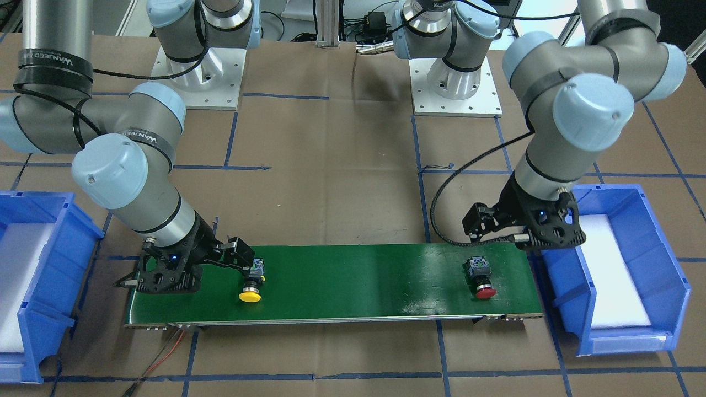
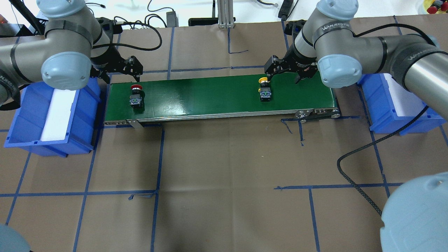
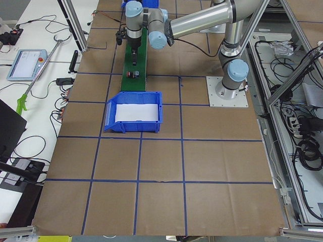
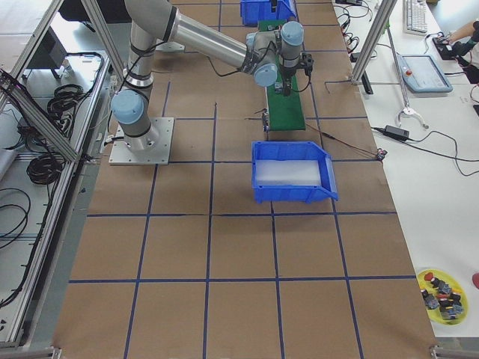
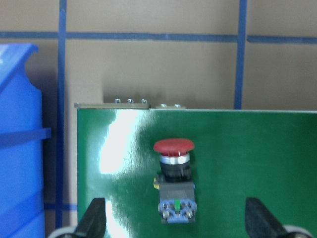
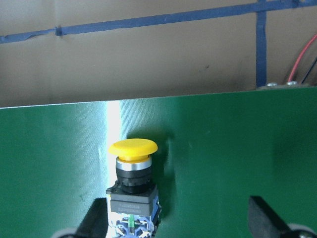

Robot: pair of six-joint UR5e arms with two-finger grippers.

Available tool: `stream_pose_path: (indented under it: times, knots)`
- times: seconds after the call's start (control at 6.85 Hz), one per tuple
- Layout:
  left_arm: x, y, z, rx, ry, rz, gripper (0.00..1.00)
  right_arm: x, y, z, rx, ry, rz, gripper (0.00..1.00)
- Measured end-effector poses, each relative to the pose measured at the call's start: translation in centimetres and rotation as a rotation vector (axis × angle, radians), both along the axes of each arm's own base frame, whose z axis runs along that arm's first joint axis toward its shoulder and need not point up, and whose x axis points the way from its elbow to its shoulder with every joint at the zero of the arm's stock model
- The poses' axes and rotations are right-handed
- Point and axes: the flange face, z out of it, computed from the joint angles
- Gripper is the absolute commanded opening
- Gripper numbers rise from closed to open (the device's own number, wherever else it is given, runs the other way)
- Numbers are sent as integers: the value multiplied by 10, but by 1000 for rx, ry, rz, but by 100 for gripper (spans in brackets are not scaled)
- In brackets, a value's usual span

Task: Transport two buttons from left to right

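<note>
Two buttons lie on their sides on a green belt [image 2: 210,96]. The red button [image 2: 135,98] is near the belt's left end in the overhead view, and my left gripper [image 2: 134,71] hangs open over it. In the left wrist view the red button [image 5: 174,173] sits between the two fingertips [image 5: 97,216], untouched. The yellow button [image 2: 264,90] lies toward the right end, under my open right gripper [image 1: 245,259]. In the right wrist view the yellow button [image 6: 132,181] has its body close to the left fingertip [image 6: 95,218].
A blue bin [image 2: 52,115] with a white liner stands off the belt's left end, and a matching blue bin [image 2: 395,101] off the right end. Red wires [image 1: 165,353] trail from the belt. A yellow dish [image 4: 443,290] with more buttons sits far off.
</note>
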Motion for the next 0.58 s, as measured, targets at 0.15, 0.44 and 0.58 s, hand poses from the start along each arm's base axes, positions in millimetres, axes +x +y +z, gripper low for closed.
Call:
stream_pose_path:
  times: [0.15, 0.44, 0.58]
  knots:
    - [-8, 24, 24, 34, 4, -5, 100, 0, -1, -5, 7, 0, -1, 100]
    - [-13, 58, 58, 63, 8, -10, 100, 0, -2, -12, 23, 1, -15, 100]
    - [-14, 65, 63, 70, 9, -11, 100, 0, -3, -16, 32, 1, -29, 100]
